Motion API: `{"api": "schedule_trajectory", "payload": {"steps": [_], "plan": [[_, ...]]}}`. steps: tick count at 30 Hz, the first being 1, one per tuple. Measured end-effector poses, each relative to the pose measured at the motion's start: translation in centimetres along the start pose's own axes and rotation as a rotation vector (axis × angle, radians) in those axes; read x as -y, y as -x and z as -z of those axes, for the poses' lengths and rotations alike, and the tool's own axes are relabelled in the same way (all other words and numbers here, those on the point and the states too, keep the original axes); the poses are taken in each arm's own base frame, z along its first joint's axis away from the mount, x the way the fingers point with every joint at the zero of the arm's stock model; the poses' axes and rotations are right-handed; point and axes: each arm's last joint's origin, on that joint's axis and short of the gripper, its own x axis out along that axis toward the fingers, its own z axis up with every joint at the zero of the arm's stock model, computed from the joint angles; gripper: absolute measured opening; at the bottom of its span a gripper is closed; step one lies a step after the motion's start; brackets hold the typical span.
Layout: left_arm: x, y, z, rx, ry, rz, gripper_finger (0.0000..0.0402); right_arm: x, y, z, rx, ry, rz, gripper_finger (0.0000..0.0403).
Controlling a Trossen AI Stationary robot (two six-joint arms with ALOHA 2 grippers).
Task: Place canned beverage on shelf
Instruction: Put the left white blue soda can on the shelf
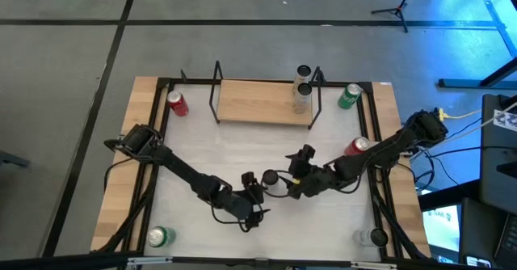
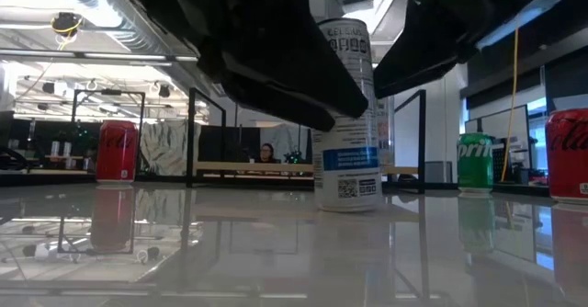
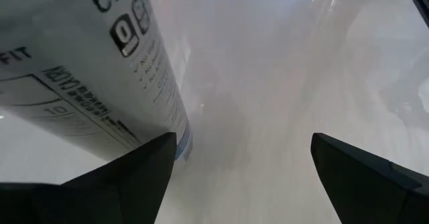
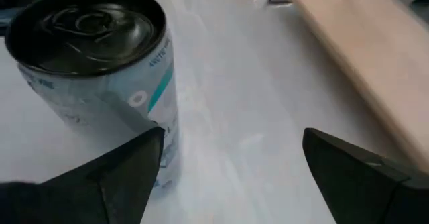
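A white canned beverage [image 2: 347, 114] stands upright on its base on the white tabletop, mid-table; its dark top [image 1: 272, 178] shows from above. My left gripper [image 1: 260, 192] is open at its near left side, and the can [image 3: 87, 70] lies outside the finger gap [image 3: 242, 143]. My right gripper [image 1: 291, 181] is open at its right side, where the can [image 4: 94, 63] sits behind one finger, off the gap [image 4: 233, 135]. The light-wood shelf [image 1: 258, 102] stands at the far edge with two cans [image 1: 303, 92] upright on its right end. My left gripper has one fingertip [image 3: 157, 157] right by the can's lower wall [image 3: 175, 120]; I cannot tell whether they touch. My right gripper has one fingertip [image 4: 144, 150] in front of the can's lower side [image 4: 164, 110]; whether it touches cannot be told.
Loose cans stand around the table: red at far left [image 1: 177, 103], green at far right [image 1: 349, 96], red at right [image 1: 356, 146], green at near left [image 1: 160, 237], a pale one at near right [image 1: 371, 238]. Black frame rods [image 1: 373, 124] border the tabletop.
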Motion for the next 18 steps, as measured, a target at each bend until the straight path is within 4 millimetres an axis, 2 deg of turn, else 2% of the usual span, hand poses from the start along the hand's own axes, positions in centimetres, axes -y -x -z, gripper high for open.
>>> {"api": "schedule_trajectory", "payload": {"steps": [8, 14, 18], "plan": [[-0.7, 0.1, 0.6, -0.061, 0.008, -0.066, 0.0339, -0.5, 0.0, 0.3, -0.081, -0.036, -0.147, 0.0360], [-1.0, 1.8, -0.3, -0.064, 0.015, -0.102, 0.0339, -0.5, 0.0, 0.5, -0.107, -0.028, -0.163, 0.0360], [-0.7, 2.8, -1.0, -0.043, -0.003, -0.077, 0.0339, -0.1, 0.4, 1.1, -0.188, -0.013, -0.166, 0.0360]]}}
